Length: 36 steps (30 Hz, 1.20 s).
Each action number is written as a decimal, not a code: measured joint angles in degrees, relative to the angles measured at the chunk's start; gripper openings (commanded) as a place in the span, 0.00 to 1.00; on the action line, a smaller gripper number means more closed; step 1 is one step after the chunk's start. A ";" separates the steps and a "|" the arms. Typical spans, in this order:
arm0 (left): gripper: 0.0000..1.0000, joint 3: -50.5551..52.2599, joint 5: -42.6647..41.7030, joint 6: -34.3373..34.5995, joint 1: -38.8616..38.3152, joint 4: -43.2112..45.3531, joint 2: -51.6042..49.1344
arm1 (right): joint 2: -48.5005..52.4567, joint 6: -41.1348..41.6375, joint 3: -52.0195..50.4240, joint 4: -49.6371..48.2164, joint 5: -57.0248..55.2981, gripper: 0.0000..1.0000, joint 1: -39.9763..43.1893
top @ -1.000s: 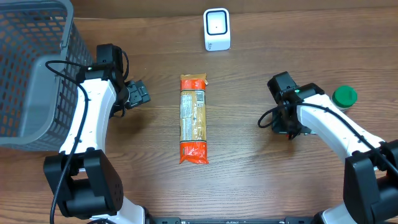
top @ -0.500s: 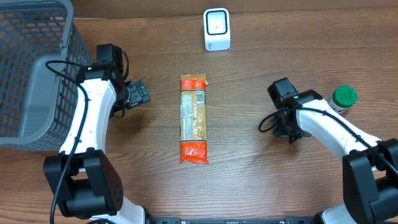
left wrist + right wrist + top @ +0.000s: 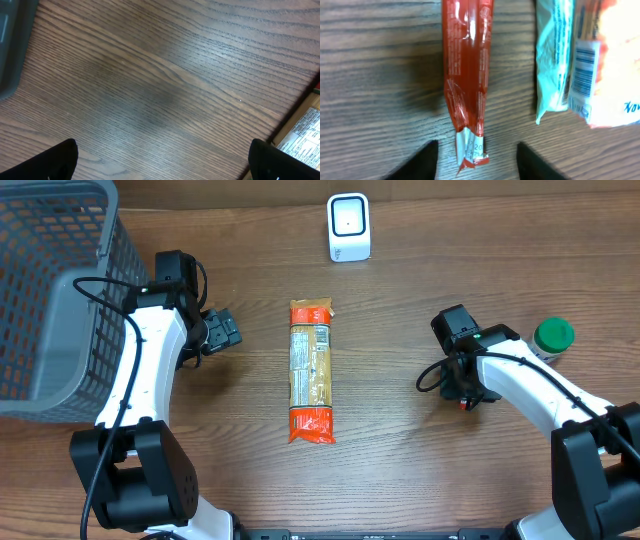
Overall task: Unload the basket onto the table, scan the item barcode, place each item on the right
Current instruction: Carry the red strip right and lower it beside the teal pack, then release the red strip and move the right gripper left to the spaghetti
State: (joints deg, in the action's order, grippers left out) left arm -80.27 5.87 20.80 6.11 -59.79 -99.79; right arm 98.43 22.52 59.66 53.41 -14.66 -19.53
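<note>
Wood-grain surface, scanner [image 3: 349, 226] at far edge. Slim red sachet [image 3: 467, 75] lies flat beneath right hand [image 3: 476, 152], fingers [image 3: 420, 161] apart astride its crimped end, not clamped. Left hand [image 3: 222, 330] wide apart over bare wood. Sachet looks light, limp, slick foil; pinch mid-body across the width, gently.

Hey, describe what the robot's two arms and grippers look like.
The left arm and right arm are white shells with black joints, and black cables loop alongside them. A small green light glows near the right wrist. The left gripper and right gripper have black fingers.
</note>
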 measured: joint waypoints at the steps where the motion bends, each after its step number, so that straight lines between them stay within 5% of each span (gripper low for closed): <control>1: 0.99 0.00 0.00 0.00 0.00 0.00 0.00 | 0.00 -0.15 0.00 -0.02 0.02 0.61 0.00; 7: 1.00 0.00 0.00 0.00 0.00 0.00 0.00 | 0.00 -0.07 0.00 -1.49 0.28 0.63 0.00; 12: 1.00 0.00 0.00 0.00 0.00 0.00 0.00 | 0.00 -0.07 0.00 -6.49 3.69 0.52 0.00; 17: 1.00 0.00 0.00 0.00 0.00 0.00 0.00 | 0.00 -0.11 0.00 -11.02 6.51 0.22 0.00; 20: 1.00 0.00 0.00 0.00 0.00 -0.02 0.00 | 0.00 -0.04 -0.07 -13.51 7.17 0.16 0.00; 36: 1.00 0.00 0.00 0.00 0.00 0.00 0.00 | 0.00 -0.04 -8.85 -26.99 5.29 0.11 0.00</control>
State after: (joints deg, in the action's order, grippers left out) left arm -80.27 5.87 20.80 6.11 -59.79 -99.79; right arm 98.43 22.48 50.81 26.41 -9.37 -19.53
